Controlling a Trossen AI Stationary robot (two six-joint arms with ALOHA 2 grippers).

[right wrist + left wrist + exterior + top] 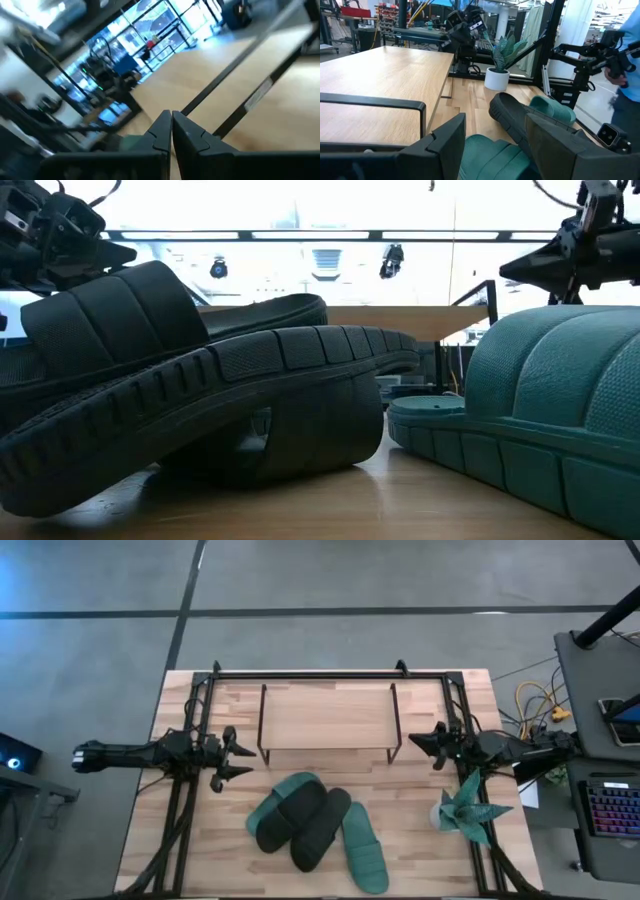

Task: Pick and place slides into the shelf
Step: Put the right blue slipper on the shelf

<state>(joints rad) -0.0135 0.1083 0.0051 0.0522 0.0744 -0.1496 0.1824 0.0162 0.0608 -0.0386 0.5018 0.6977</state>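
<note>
Light wooden bench (200, 840), and at its far side stands the shelf (325, 718), top board bare. Nearer the front, three slides (318, 828) piled in a heap, black ones overlapping a teal one, the other teal one flat to their right. Off to the right, a potted plant (468, 808) sits on the boards.

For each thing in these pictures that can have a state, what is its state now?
Left gripper: open, empty, left of the shelf.
Right gripper: shut, empty, right of the shelf.
Shelf: upright, nothing on its top board.
Black slides: on the table in a pile, overlapping.
Teal slides: on the table, one in the same pile, partly under a black one, the other apart to the right.
Plant: upright in its white pot.
</note>
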